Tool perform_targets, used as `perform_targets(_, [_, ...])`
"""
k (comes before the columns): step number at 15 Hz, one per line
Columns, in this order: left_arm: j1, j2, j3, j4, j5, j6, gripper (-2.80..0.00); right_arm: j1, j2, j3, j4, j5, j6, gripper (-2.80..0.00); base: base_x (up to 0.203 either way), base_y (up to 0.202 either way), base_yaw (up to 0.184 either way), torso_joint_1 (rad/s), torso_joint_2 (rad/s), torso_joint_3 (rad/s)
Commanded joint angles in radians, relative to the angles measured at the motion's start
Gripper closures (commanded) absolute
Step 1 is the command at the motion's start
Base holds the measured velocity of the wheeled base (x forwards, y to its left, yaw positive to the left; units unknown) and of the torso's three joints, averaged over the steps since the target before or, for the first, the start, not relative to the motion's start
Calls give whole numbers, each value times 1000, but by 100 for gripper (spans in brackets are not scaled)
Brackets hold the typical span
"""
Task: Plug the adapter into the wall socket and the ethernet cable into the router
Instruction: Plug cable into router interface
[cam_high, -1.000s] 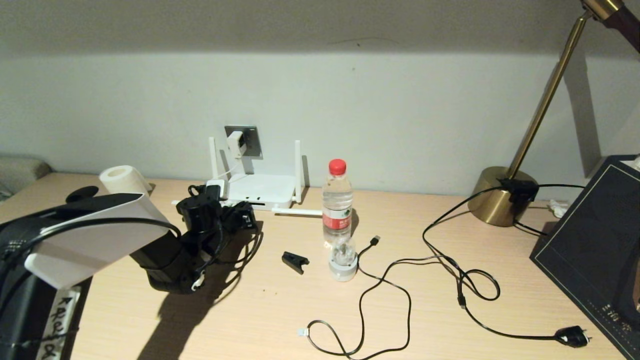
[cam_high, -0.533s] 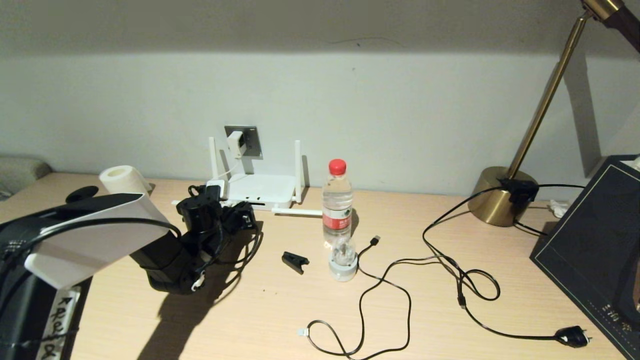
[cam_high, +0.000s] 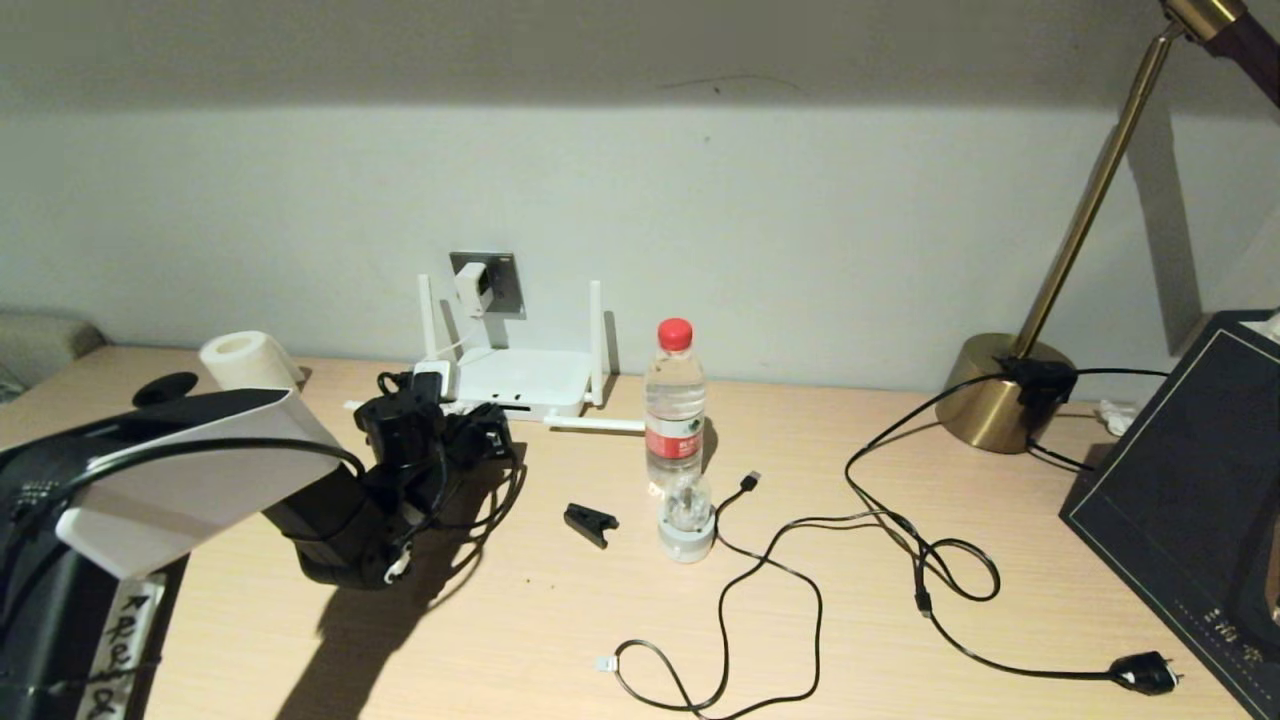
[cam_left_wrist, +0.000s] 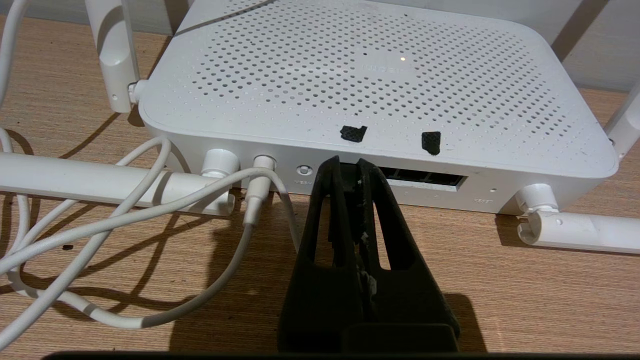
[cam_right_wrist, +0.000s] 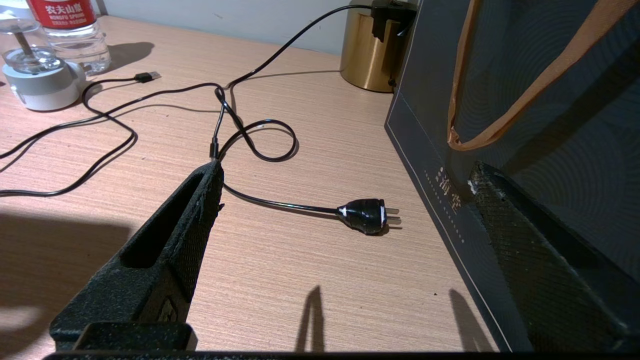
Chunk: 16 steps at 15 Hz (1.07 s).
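Desk (cam_high: 620, 610): pale wood; carries everything below.
Router (cam_high: 520, 380): against the wall under the wall socket (cam_high: 500, 282); the adapter (cam_high: 470, 288) sits in the socket already, so only the cable half remains.
Left gripper (cam_left_wrist: 352, 167): fingers pinched shut at the router's dark port slot (cam_left_wrist: 425, 177), tips touching its left end.
Right gripper (cam_right_wrist: 345, 170): parked, jaws wide, empty, above the mains plug (cam_right_wrist: 367, 216).
Change over last second: none visible; insertion is probably seating or stalled.
Ethernet cable plug: head view hides it behind the arm; the left wrist view suggests something small between the fingers, uncertain.
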Motion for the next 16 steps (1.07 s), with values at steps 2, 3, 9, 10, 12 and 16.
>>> perform_targets(2, [0,11,1,-4,1,-2,0,0,2,29,-1,1,-1,-280,0,0,0,0,0,0])
perform_targets(3, [0,11,1,-4,1,-2,0,0,2,29,-1,1,-1,-280,0,0,0,0,0,0])
perform_targets(9, [0,10,1,-54,2,-2,-280,0,2,29,-1,1,-1,-280,0,0,0,0,0,0])
perform_targets(10, [0,8,1,-56,2,-2,-280,0,2,29,-1,1,-1,-280,0,0,0,0,0,0])
perform_targets(12, [0,5,2,-56,2,-2,-280,0,2,29,-1,1,-1,-280,0,0,0,0,0,0])
perform_targets(16, [0,4,5,-57,2,-2,-280,0,2,29,-1,1,-1,-280,0,0,0,0,0,0])
